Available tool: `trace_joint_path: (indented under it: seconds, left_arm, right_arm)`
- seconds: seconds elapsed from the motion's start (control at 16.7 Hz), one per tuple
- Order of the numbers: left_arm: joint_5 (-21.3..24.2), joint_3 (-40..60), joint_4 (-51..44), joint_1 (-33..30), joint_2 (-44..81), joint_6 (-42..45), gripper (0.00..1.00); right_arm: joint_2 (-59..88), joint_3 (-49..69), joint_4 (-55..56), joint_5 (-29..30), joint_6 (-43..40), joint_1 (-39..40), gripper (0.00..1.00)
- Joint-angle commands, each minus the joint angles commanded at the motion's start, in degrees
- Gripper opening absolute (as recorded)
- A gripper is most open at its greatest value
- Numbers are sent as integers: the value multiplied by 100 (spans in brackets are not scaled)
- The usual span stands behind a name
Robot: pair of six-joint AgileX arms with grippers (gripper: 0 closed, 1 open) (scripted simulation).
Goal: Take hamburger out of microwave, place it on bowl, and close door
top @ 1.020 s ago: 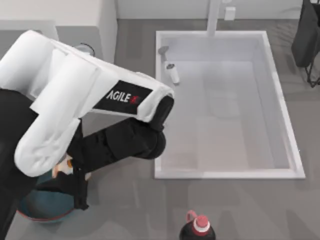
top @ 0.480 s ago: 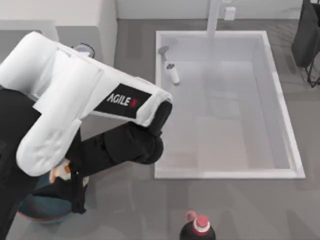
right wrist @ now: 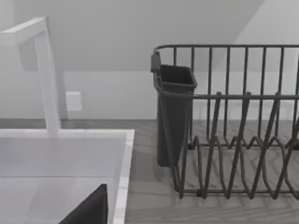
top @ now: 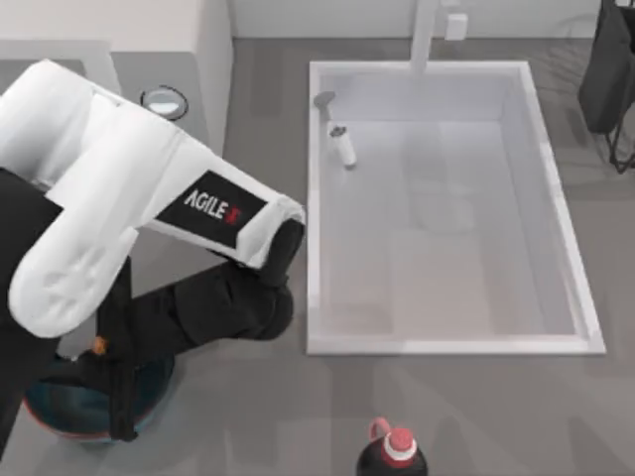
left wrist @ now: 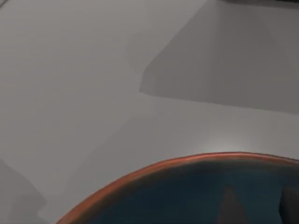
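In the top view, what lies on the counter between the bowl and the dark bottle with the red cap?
Nothing: between the bowl and the bottle the top view shows bare grey counter.

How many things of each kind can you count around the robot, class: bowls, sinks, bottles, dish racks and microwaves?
Bowls: 1, the blue-teal bowl under the left arm.
Sinks: 1, the white sink.
Bottles: 1, the dark bottle with a red cap.
Dish racks: 1, the dark wire dish rack.
Microwaves: 1, the white microwave.
Total: 5
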Motion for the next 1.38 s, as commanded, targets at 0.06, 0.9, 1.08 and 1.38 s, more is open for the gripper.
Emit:
trace_joint_path:
  seconds: [0.06,0.9,1.08,1.38]
  left_arm:
    - [-4,-20,25,7,11,4,0]
    - [-4,-20,25,7,11,4,83]
    - [-4,-20,25,7,11,4,100]
    - [-4,-20,25,7,11,4,100]
  right_arm:
    - [0,0,0,0,0,0,100]
    - [0,0,0,0,0,0,100]
    - [0,0,0,0,0,0,100]
    - [0,0,0,0,0,0,100]
